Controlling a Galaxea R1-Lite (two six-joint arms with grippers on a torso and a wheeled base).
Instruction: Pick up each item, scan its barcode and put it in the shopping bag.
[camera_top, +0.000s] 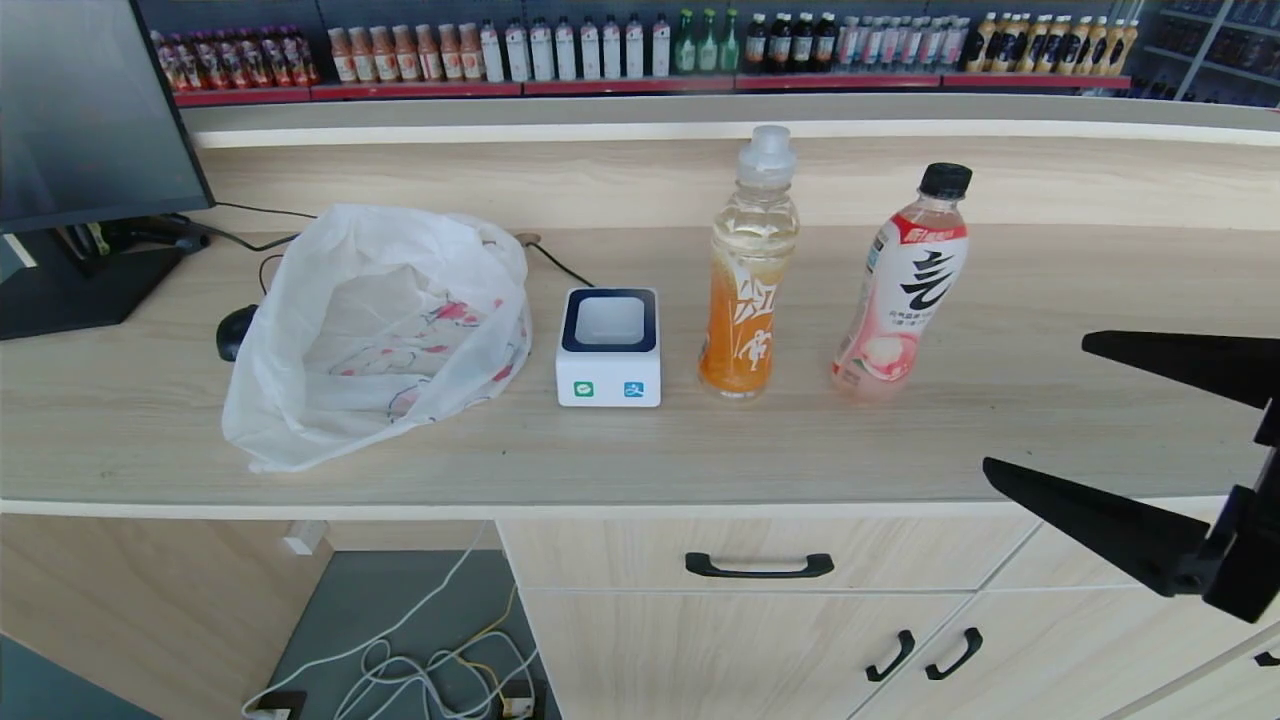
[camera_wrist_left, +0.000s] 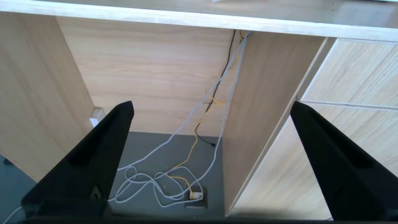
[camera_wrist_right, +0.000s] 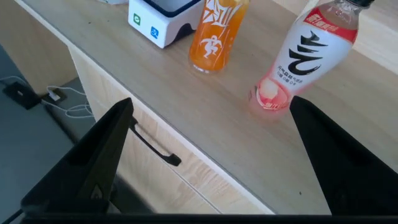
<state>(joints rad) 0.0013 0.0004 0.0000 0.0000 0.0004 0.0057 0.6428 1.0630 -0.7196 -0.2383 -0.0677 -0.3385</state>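
Just ahead of the right claw (camera_top: 1035, 405), which is gaping apart, the pink bottle (camera_top: 900, 290) is standing upright on the surface (camera_top: 900, 450), probably the first pick. Beyond it the orange bottle (camera_top: 745, 290), scanner (camera_top: 608, 347) and open-mouthed bag (camera_top: 380, 330) are waiting. The left claw (camera_wrist_left: 211, 106), also spread, is hanging lower.

The pink bottle (camera_top: 903, 290) bears a black character (the scanner (camera_top: 608, 348), two small icons).

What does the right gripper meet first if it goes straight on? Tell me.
Probably the pink bottle: the right gripper, fingers open, points over the counter toward its lower half. Depth is unclear; it could pass just in front.
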